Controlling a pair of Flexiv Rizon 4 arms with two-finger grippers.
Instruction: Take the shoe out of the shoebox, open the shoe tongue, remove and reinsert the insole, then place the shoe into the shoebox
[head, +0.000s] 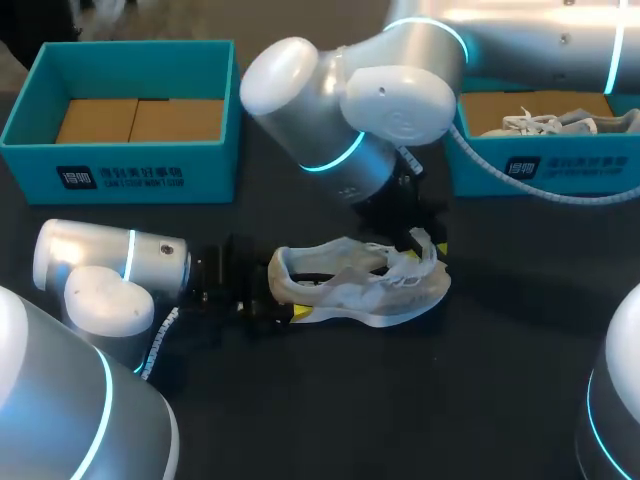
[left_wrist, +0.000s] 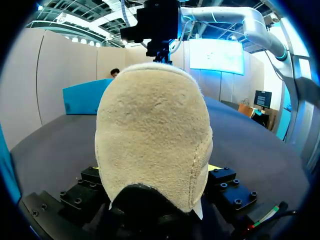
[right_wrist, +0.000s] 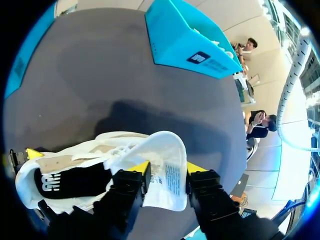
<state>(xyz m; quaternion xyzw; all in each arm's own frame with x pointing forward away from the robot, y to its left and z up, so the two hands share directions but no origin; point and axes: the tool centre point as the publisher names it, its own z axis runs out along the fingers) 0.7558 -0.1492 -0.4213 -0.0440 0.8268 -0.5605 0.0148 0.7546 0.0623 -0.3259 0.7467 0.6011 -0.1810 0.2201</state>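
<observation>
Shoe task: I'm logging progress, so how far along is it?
Done: shoe lies on the table, outside the shoebox. In hand: left gripper holds its heel, right gripper pinches the lifted tongue. Left: insole out and back in, then shoe into shoebox.

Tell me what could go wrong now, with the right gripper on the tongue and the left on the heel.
1. The right gripper pinches the tongue near its end, so it may slip free under a harder pull.
2. The left gripper holds the shoe at the heel alone, so a strong pull could lift or twist the toe off the table.
3. Loose laces lie by the right fingers and might snag.
</observation>
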